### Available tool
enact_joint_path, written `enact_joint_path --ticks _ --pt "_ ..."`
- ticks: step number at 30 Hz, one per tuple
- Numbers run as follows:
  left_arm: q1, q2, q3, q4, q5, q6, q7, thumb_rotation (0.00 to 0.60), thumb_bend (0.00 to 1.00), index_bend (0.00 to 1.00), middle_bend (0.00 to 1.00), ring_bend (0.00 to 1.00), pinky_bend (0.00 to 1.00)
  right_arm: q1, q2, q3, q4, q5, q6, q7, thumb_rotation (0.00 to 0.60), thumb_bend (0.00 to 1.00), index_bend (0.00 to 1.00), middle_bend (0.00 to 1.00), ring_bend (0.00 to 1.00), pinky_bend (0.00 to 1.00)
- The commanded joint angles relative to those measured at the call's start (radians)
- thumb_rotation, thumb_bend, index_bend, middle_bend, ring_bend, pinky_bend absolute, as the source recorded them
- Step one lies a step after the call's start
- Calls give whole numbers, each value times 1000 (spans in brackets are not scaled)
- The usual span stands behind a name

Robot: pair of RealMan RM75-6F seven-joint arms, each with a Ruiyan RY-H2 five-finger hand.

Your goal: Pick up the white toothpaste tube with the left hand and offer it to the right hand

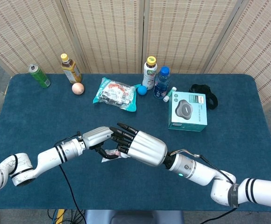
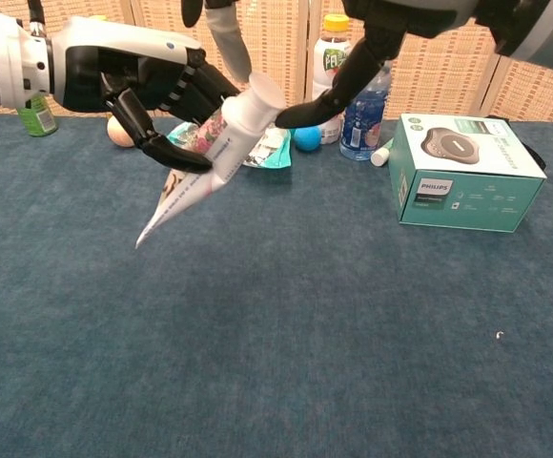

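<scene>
- A dark blue table with two robot arms reaching in from the near edge, their hands meeting above its near centre.
- Task progress, as a judgement: the pick-up looks done, since the tube is off the cloth and raised in the air. The offer is under way, and the right hand has not yet taken hold.
- The right hand is the larger shape in the head view, silver-backed with dark fingers spread apart and holding nothing. In the chest view one dark finger reaches in to just beside the tube's cap; whether it touches is unclear.
- The left hand grips the tube around its upper body, dark fingers curled under and around it.
- The white toothpaste tube hangs tilted, cap end up and toward the right hand, flat crimped end pointing down toward the table, clear of the surface.
- A teal box sits well apart on the right.
</scene>
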Motion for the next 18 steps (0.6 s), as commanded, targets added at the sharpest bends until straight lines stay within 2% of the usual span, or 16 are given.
enact_joint_path --ticks 1,18 --pt "-1 -1 2 1 1 2 -3 600 358 618 623 357 267 2 -2 -1 2 1 2 -2 600 126 601 315 16 147" --pt "-7 -11 20 16 15 24 -60 600 358 621 623 357 268 4 -40 -4 38 9 48 0 600 171 669 338 16 147"
